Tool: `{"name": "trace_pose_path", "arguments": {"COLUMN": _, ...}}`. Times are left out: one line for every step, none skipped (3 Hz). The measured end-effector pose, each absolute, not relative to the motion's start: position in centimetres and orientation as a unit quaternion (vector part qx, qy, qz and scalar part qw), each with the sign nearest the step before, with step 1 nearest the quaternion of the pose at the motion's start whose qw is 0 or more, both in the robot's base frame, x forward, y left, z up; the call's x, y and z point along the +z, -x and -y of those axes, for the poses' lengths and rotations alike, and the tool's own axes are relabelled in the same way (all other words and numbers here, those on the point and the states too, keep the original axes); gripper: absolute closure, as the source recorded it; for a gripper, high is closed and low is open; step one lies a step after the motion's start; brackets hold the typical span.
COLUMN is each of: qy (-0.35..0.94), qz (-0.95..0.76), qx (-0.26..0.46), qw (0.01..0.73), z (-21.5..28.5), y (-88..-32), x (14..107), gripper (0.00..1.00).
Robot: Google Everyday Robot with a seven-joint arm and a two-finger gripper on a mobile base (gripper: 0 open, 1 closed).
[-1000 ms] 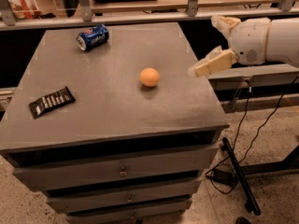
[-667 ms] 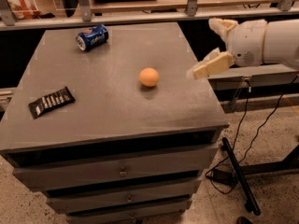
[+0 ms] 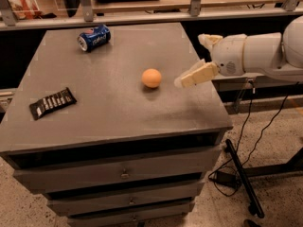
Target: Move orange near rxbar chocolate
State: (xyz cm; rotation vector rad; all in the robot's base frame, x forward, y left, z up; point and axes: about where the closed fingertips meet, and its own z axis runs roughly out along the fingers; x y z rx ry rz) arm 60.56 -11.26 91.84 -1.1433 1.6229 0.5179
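1. One hand (image 3: 190,60) at the end of a white arm (image 3: 258,53) reaches in from the right and hangs over the right edge of the surface (image 3: 118,122).
2. Hand is spread wide: one tan finger (image 3: 196,74) points left toward the orange, and the other finger (image 3: 208,39) sits higher and further back.
3. Hand holds nothing and touches nothing.
4. Orange (image 3: 151,78) sits on the surface just left of the lower fingertip, with a small gap and no contact. It is a bit right of the surface centre.
5. Rxbar chocolate (image 3: 52,103) lies flat near the left edge, angled, with its white lettering facing up. It is well apart from the orange.
6. Blue soda can (image 3: 93,37) lies on its side at the back left of the surface, far from both the orange and the hand.
7. Surface is the grey top of a cabinet with drawers (image 3: 124,174) below.
8. Black cables (image 3: 236,167) lie on the speckled floor to the right of the cabinet.
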Motion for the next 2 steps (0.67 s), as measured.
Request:
{"name": "trace_pose_path", "arguments": {"qy": 0.485, "qz": -0.67, "qx": 0.241, "qw": 0.508, "z": 8.9, "y": -61.3, "x": 91.0, "gripper": 0.0}}
{"name": "trace_pose_path", "arguments": {"qy": 0.498, "qz": -0.661, "qx": 0.262, "qw": 0.496, "z": 7.1, "y": -61.6, "x": 90.6, "gripper": 0.0}}
